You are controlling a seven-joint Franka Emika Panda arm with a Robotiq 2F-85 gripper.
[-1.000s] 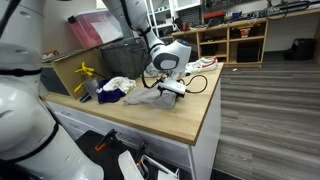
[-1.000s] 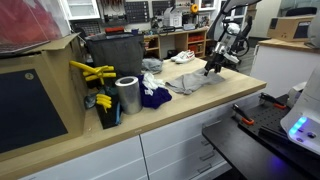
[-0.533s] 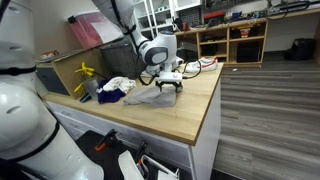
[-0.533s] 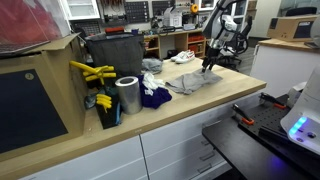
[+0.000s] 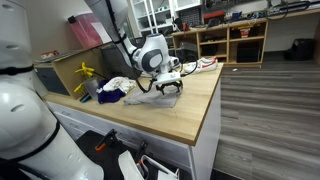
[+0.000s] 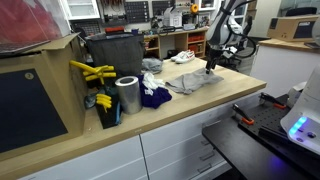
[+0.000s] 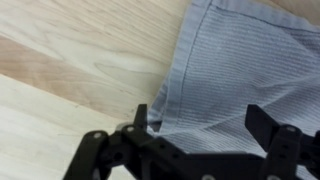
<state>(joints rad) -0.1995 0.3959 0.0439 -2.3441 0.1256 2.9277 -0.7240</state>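
Observation:
A grey ribbed cloth (image 5: 150, 97) lies flat on the wooden worktop (image 5: 185, 115); it also shows in the other exterior view (image 6: 190, 82). My gripper (image 5: 168, 86) hangs low over the cloth's far end, also in an exterior view (image 6: 210, 69). In the wrist view the two black fingers of my gripper (image 7: 203, 125) are spread apart with the grey cloth (image 7: 240, 70) between and beneath them. The left finger sits at the cloth's hemmed edge. Nothing is held.
A dark blue cloth (image 6: 155, 97), a white cloth (image 6: 152, 66), a metal cylinder (image 6: 127, 95) and a yellow tool (image 6: 90, 72) sit beside a dark bin (image 6: 115, 52). White shoes (image 5: 205, 64) lie at the worktop's far end. The worktop edge drops to the floor.
My gripper has turned and risen a little over the grey cloth's end. The cloth has not moved.

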